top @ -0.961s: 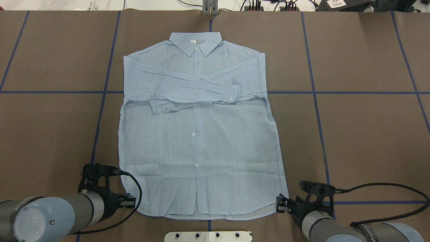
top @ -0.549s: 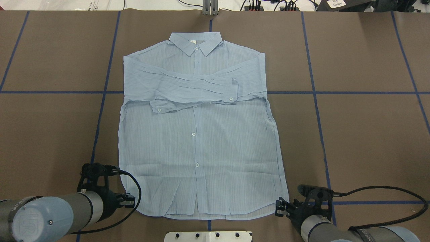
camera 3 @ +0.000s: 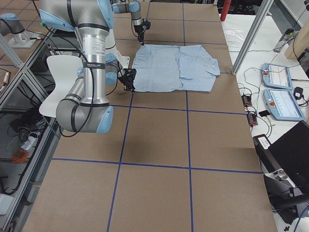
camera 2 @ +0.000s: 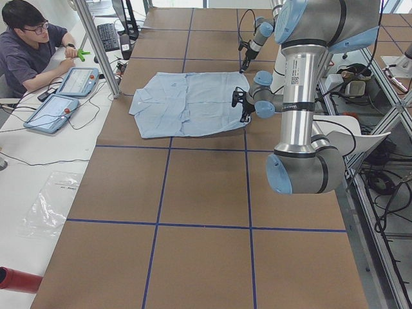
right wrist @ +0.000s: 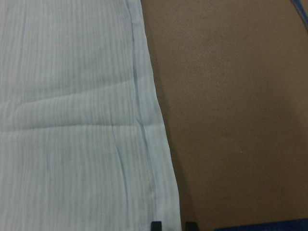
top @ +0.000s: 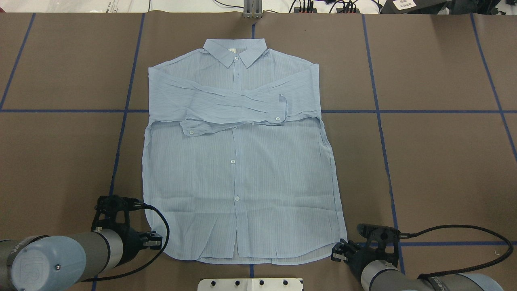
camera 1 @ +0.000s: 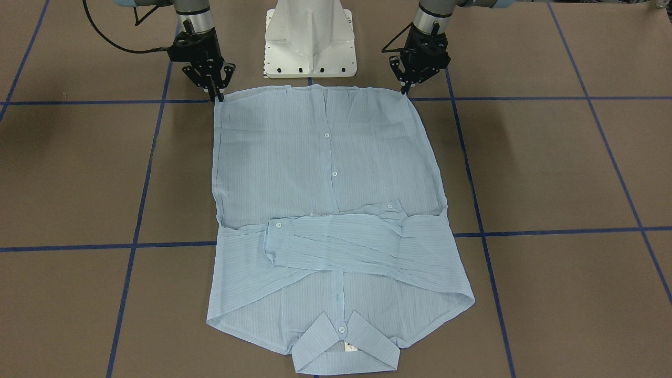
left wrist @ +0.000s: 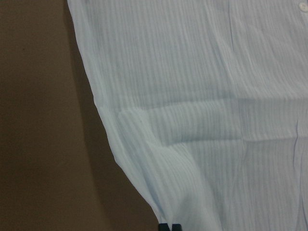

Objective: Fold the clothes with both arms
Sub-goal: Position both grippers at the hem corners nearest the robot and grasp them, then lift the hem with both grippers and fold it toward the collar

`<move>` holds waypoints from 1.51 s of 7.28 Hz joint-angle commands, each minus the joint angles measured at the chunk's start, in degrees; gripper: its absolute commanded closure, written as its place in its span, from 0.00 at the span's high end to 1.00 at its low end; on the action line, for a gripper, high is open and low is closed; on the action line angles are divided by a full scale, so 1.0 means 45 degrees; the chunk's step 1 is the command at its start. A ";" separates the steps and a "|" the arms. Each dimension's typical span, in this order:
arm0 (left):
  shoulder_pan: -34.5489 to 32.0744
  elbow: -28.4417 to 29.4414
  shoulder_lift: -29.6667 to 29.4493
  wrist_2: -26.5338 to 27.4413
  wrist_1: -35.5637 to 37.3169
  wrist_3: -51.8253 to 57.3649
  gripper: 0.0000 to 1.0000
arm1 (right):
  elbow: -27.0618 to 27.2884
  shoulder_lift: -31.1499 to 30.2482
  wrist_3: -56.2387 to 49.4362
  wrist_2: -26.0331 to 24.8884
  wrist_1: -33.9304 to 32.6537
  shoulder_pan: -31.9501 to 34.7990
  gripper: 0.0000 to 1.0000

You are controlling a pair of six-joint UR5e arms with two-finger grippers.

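Observation:
The light blue striped shirt [top: 238, 161] lies flat on the brown table, collar at the far side and both sleeves folded across the chest; it also shows in the front view [camera 1: 325, 173]. My left gripper [top: 155, 241] sits at the hem's left corner. In the left wrist view its fingertips [left wrist: 164, 226] are pressed together on the hem edge of the shirt [left wrist: 202, 120]. My right gripper [top: 336, 252] sits at the hem's right corner. In the right wrist view its fingertips [right wrist: 155, 225] stand a little apart, astride the edge of the shirt [right wrist: 72, 120].
The white pedestal base [camera 1: 310, 37] stands just behind the hem, between the arms. Blue tape lines [top: 444, 111] cross the brown table. A metal post [top: 252, 10] stands at the far edge. An operator [camera 2: 29, 45] sits with tablets beyond the collar end.
My right gripper has moved slightly back toward the robot, along the hem's right corner. My left gripper has shifted only a little. The shirt has not moved.

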 commanded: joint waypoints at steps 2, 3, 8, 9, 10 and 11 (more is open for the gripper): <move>-0.0013 -0.0029 0.0001 -0.0019 0.0002 0.0000 0.00 | -0.0032 0.0033 -0.0022 0.0037 -0.0022 -0.0002 0.29; -0.0013 -0.0029 0.0001 -0.0019 0.0002 0.0000 0.00 | -0.0052 0.0013 -0.0042 0.0037 -0.0022 -0.0002 0.17; -0.0033 -0.1155 0.0233 -0.0155 0.0371 0.0078 0.00 | 0.2548 -0.0084 -0.0198 0.0307 -0.2073 0.0719 0.00; -0.0033 -0.2129 0.0255 -0.0291 0.1263 0.0136 0.00 | 0.4653 0.0051 -0.0179 0.1470 -0.4799 0.0875 0.00; -0.0071 -0.3299 0.0236 -0.0989 0.2393 0.0233 0.00 | 0.6511 0.0400 -0.0159 0.2062 -0.6992 0.0838 0.00; -0.0110 -0.4780 0.0177 -0.1479 0.3681 0.0408 0.00 | 0.7400 0.1719 -0.0140 0.2513 -0.9199 0.0857 0.00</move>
